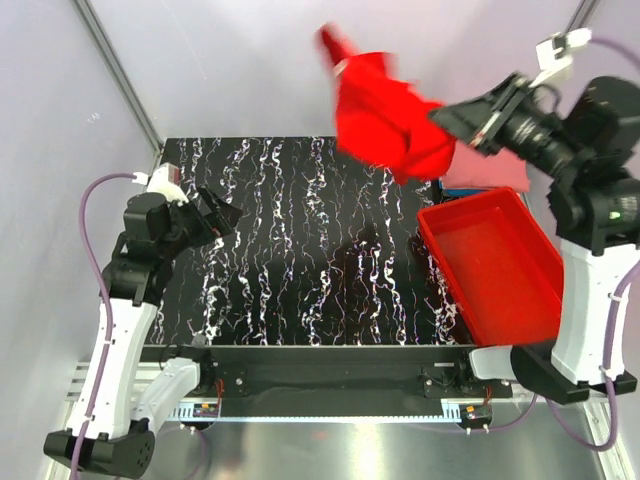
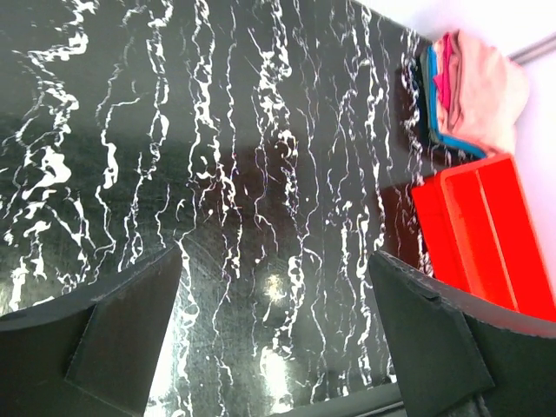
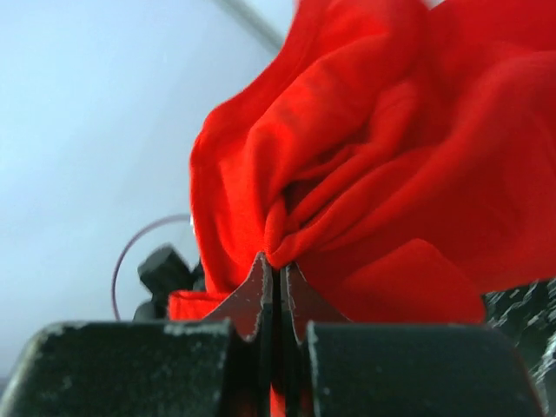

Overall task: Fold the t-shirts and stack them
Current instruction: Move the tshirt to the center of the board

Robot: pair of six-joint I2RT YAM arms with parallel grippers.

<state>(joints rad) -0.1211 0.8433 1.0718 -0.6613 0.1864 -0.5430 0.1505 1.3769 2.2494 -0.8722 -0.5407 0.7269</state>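
Your right hand [image 3: 276,274] is pinched tight on the red t-shirt [image 1: 385,110], bunched up high over the table [image 1: 290,250]. Your left hand [image 1: 218,218] is spread wide, holding nothing. This shirt is not folded yet.

Bin [image 1: 492,262] right on table [image 1: 300,250], shirt stack [image 1: 484,178] behind

Bright overhead glare on the table [image 2: 274,287]; red t-shirt [image 1: 385,115] motion-blurred.
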